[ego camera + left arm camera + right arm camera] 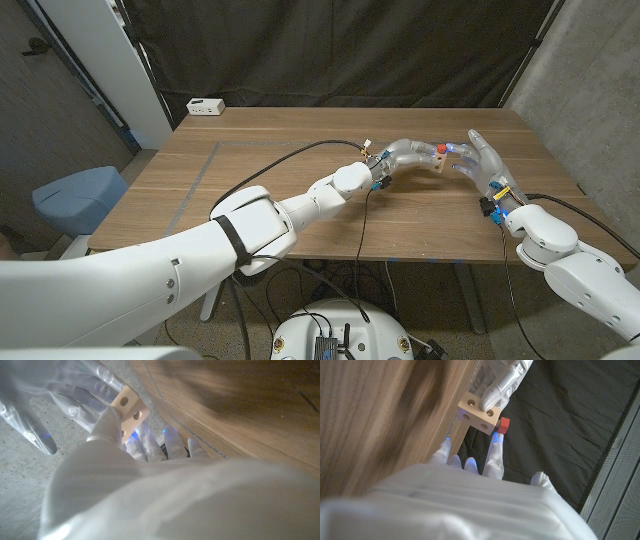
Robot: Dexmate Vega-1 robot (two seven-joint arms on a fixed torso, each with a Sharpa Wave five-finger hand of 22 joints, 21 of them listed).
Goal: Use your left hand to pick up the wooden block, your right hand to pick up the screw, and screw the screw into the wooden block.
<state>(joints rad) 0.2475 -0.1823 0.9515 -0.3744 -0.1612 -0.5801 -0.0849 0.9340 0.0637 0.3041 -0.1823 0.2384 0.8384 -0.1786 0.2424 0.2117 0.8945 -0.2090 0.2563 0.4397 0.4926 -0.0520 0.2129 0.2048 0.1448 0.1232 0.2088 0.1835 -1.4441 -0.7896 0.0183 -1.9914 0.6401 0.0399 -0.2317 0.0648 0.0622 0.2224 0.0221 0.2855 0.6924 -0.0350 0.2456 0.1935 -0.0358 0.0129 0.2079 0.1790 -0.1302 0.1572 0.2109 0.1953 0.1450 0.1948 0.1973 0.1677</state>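
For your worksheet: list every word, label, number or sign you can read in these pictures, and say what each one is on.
None can be read.
The white box at the table's far corner has dark marks on it, too small to read.
The wooden block shows only holes, no print.

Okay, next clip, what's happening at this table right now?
The robot's two hands meet above the wooden table. Its left hand holds the wooden block, a pale block with round holes in its faces. The red-headed screw sits at the block, and the right hand has its fingers at it from the other side. Whether the screw is already threaded in can't be told. A white box sits at the far corner.
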